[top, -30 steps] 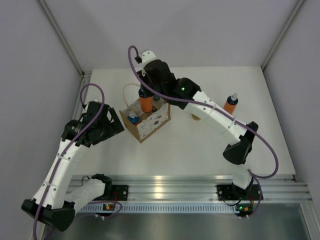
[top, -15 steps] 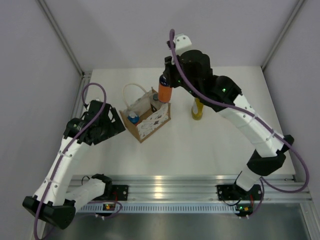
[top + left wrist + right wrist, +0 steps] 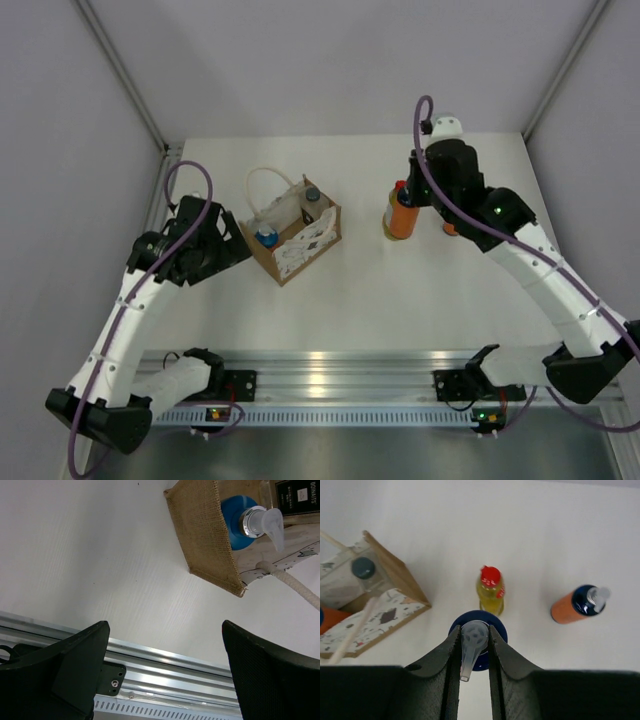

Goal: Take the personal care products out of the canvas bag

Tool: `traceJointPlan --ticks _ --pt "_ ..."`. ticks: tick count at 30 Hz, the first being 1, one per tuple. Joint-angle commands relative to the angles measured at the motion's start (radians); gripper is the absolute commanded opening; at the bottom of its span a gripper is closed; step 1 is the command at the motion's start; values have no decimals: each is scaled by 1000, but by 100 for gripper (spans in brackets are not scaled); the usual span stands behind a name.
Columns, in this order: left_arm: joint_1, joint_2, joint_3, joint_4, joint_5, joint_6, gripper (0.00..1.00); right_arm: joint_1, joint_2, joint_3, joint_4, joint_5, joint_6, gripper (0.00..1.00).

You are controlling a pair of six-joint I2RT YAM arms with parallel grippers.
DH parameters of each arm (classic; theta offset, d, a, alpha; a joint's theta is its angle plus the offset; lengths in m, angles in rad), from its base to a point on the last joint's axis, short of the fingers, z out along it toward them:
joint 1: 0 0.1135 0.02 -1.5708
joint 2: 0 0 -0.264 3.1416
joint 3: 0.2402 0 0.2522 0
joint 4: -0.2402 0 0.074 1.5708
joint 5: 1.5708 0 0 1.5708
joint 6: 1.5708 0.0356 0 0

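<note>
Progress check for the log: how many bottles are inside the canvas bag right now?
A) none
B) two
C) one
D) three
B: the canvas bag holds just a blue-topped orange bottle and a grey-capped clear bottle.

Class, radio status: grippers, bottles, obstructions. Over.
Left gripper open by canvas bag. Right gripper shut on orange bottle, yellow bottle close beside. Pump bottle, grey-capped bottle in bag.
</note>
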Motion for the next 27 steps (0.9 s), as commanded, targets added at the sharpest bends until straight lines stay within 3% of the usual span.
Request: traceJointPlan --ticks 1,15,25,27 --pt "-1 21 73 1 22 15 98 -100 -133 -95 154 -10 44 0" --pt "-1 111 220 2 27 103 98 -460 -251 -528 470 -206 -36 0" --pt "-1 176 359 -2 22 198 98 -511 -182 -623 504 -229 -49 0" --pt "-3 191 378 -2 29 203 98 -512 -175 -631 503 -222 -46 7"
